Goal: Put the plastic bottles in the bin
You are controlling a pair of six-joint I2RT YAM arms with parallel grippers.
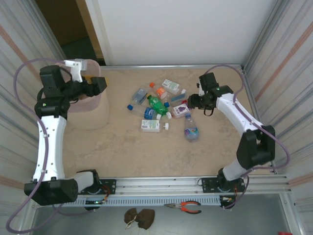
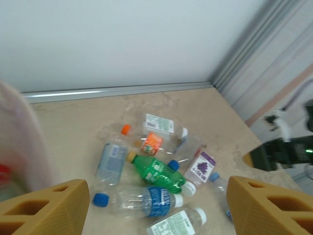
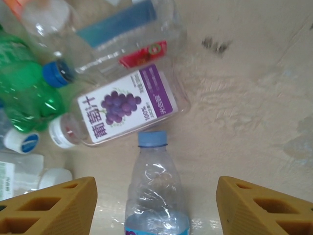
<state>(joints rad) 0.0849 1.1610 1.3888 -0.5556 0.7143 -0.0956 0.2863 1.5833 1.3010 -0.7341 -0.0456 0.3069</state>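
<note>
Right gripper (image 3: 156, 188) stood wide over the blue-capped bottle (image 3: 151, 164); closing wanted its mid-body, clear of the grape bottle (image 3: 127, 105) at twelve o'clock. Left gripper (image 2: 159, 191) gaped empty.

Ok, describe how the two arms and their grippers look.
The left arm and right arm have smooth white links between chunky black joints, on black bases. A thin lilac cable loops loosely beside each. The left gripper and right gripper carry mustard-yellow, wedge-shaped fingers with finely ribbed surfaces and rectangular hollows.
</note>
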